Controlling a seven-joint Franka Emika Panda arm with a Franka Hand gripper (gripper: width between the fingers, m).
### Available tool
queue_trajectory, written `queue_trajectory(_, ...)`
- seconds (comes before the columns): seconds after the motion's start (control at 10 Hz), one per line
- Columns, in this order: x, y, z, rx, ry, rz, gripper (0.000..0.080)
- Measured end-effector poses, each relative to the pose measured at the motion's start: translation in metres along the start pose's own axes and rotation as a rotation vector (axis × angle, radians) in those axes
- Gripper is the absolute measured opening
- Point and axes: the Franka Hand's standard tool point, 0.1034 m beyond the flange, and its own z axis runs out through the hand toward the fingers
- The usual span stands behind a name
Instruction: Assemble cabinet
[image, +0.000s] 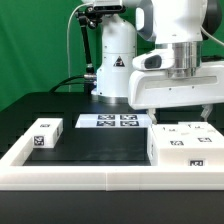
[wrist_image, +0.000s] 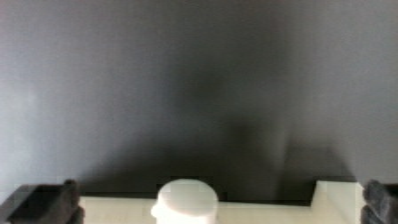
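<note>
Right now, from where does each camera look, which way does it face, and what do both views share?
Exterior view: off the arm, across the table from the robot base, facing it; arm and open claw show, at the exterior view's right.
Wrist view: on the wrist, looking down at the black table; both claw fingertips show.
Shared: claw and table.

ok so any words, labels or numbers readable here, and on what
no readable words or numbers
triangle sign on the arm's base: too small to read
square tags on the marker board, small block and cabinet pieces: patterns, not text
wrist view: nothing written
</note>
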Motion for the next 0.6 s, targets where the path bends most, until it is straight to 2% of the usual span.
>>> queue_trajectory(0.2, -0.003, -0.004, 0.006, 0.000, -0.006, 0.013, 0.0796)
queue_trajectory(0.4, -0.006, 0.006, 0.022, -0.006, 0.008, 0.035, 0.0796)
queue_trajectory(0.6, -0.006, 0.008, 0.024, -0.006, 0.014, 0.026, 0.0796)
